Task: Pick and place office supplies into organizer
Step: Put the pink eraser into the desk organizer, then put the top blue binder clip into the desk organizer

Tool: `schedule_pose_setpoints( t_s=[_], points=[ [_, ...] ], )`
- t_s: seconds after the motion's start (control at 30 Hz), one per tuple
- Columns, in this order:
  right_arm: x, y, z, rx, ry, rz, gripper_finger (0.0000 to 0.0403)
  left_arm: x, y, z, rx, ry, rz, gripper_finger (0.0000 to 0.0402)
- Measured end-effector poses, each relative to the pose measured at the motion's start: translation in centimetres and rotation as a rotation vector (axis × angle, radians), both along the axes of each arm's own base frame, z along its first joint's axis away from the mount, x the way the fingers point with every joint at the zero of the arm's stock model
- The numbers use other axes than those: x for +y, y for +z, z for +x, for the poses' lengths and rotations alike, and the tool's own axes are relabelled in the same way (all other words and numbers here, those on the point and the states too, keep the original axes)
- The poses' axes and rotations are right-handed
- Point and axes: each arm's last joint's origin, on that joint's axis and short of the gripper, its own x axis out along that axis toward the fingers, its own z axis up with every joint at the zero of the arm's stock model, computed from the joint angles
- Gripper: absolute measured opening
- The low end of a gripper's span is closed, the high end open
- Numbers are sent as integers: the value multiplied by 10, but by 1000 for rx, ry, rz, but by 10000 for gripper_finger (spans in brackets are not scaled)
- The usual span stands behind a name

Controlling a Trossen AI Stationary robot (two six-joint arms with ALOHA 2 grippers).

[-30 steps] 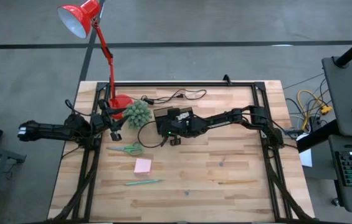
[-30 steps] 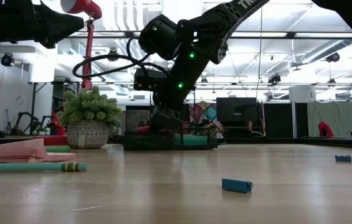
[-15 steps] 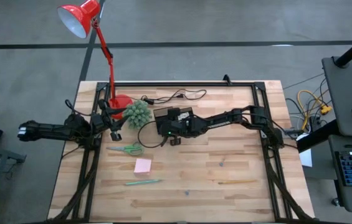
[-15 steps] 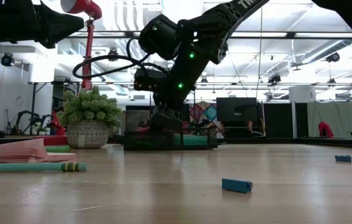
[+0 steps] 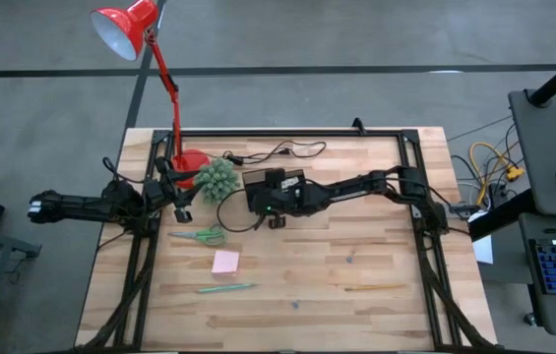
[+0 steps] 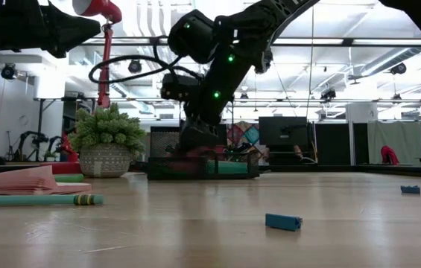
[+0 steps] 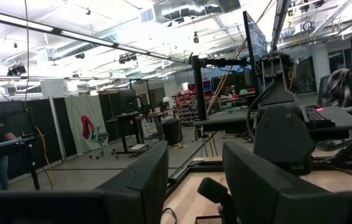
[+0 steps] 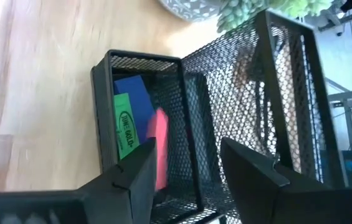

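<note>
Here the right hand (image 8: 185, 171) hangs released over the one black organizer (image 5: 276, 187), where three small blocks lie. Left hand (image 7: 194, 180) waits released at the desk's (image 5: 356, 295) left edge; one scissors (image 5: 202, 236), one pad (image 5: 225, 261), two pencils (image 5: 225, 288) lie on the desk.

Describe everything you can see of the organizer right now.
The organizer is a black wire-mesh tray divided into compartments, standing flat on the wooden table beside the potted plant. One small end compartment holds blue, green and pink-red items. The right gripper hangs open just above it, touching nothing.
</note>
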Motion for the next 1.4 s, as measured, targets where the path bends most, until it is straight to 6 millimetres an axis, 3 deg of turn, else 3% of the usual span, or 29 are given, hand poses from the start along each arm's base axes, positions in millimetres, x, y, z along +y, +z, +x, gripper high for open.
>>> schedule_pose_setpoints(
  t_s=[0.57,0.7,0.83,1.1,1.4],
  points=[
    [4,19,-5,-54,-34,35,162,0,0,0,0,0,0,139],
    [9,35,-15,-102,-160,148,156,0,0,0,0,0,0,139],
    [18,56,-39,-97,-347,294,149,0,0,0,-1,0,0,139],
    [61,82,-84,-25,-609,504,150,0,0,0,-1,0,0,139],
    [116,77,-116,114,-780,559,146,0,0,0,-1,0,0,139]
  ],
)
